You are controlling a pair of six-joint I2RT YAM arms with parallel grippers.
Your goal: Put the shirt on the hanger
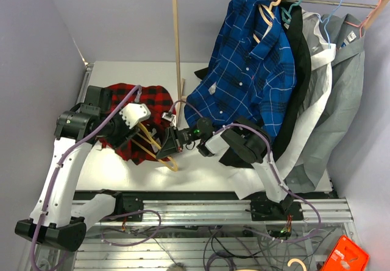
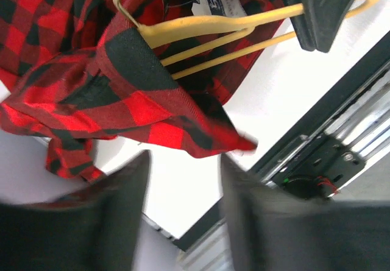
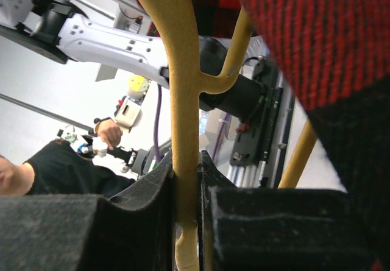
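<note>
Cloth: red-and-black plaid shirt [image 2: 140, 94] limp, light; I'd pinch a shoulder fold. Rigid thin yellow-tan hanger [image 2: 207, 24], right gripper [image 3: 186, 186] clamped on it; left gripper [image 2: 183, 176] spread, empty.

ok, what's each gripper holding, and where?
Right gripper clamps the tan hanger by its arm near the shoulder end. Left gripper open, holding nothing.

Left arm [image 1: 61, 161]: elbow raised, wrist pitched downward.
Left gripper [image 2: 184, 166]: fingers apart, nothing between them.
Right arm [image 1: 259, 152]: extended leftward.
Right gripper [image 3: 186, 168]: clamped on hanger [image 3: 183, 70].
</note>
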